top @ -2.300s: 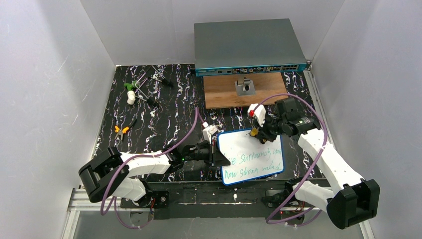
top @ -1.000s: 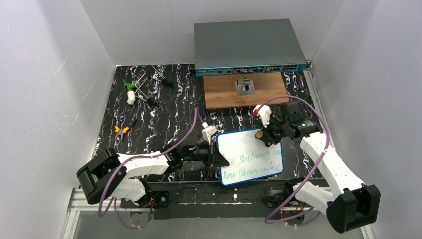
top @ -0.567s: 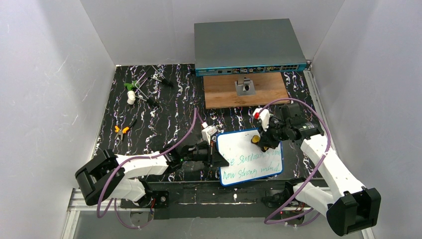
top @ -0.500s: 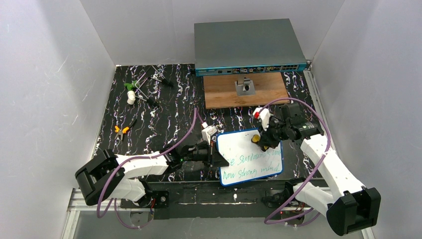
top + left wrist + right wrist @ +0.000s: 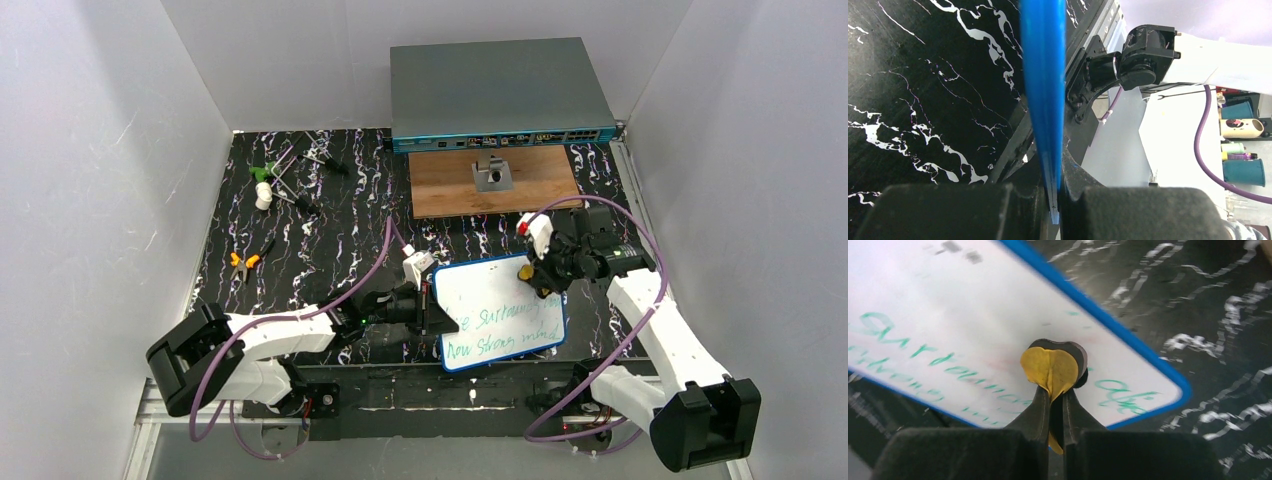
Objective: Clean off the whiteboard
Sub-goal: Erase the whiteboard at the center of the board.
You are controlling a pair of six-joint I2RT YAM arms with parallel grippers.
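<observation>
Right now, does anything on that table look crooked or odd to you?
The whiteboard sits crooked, turned out of line with the table; the left gripper pinches its blue rim. The right gripper squeezes a folded yellow pad against it. Nothing looks spilled or broken.

Three plain white walls stand around the counter (image 5: 330, 250): a left wall (image 5: 100, 150), a far wall (image 5: 290, 60) and a right wall (image 5: 760, 150). The light is soft and even, with no hard shadows. The counter top is black with thin white and purple streaks, like marble. At the far side a big flat grey box (image 5: 495, 85) sits close to the far wall. Just in front of it lies a brown wooden board (image 5: 450, 195). A silver metal rail (image 5: 180, 405) runs along the near edge of the counter. The left wrist view shows teal cups (image 5: 1243, 172) off past the counter's edge.
</observation>
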